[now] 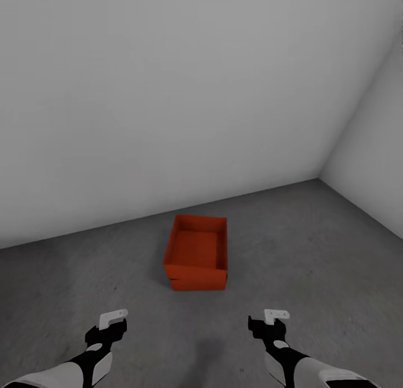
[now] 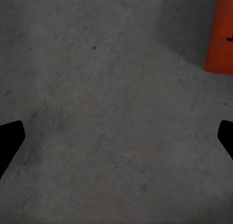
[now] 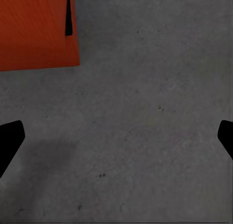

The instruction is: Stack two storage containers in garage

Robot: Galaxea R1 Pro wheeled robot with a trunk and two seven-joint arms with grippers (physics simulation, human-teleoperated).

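— The two storage containers (image 1: 196, 253) sit stacked on the floor (image 1: 313, 248), one orange-red bin nested squarely on top of the other. A thin seam near the bottom of the near face marks where the upper one rests on the lower.

— And where in the room is that?

— Near the foot of a plain grey wall (image 1: 168, 97), not far from the corner where a second wall (image 1: 375, 153) meets it. The upper bin is open at the top and its inside looks bare.

— What are the arms doing?

— Both hang low in the head view, on the near side of the stack and well apart from it. The left gripper (image 1: 112, 321) is to the stack's left, the right gripper (image 1: 271, 319) to its right. Neither touches the bins.

— Are they clenched on anything?

— No. In the left wrist view the left gripper (image 2: 116, 141) has its dark fingertips (image 2: 9, 139) spread wide with only concrete between them. The right gripper (image 3: 116, 141) shows the same, its fingertips (image 3: 9, 139) wide apart over grey concrete. Both are released and hold nothing.

— Do the wrist cameras catch the bins?

— Yes, each shows an orange-red side at the frame edge, with a dark slit in the right wrist view.
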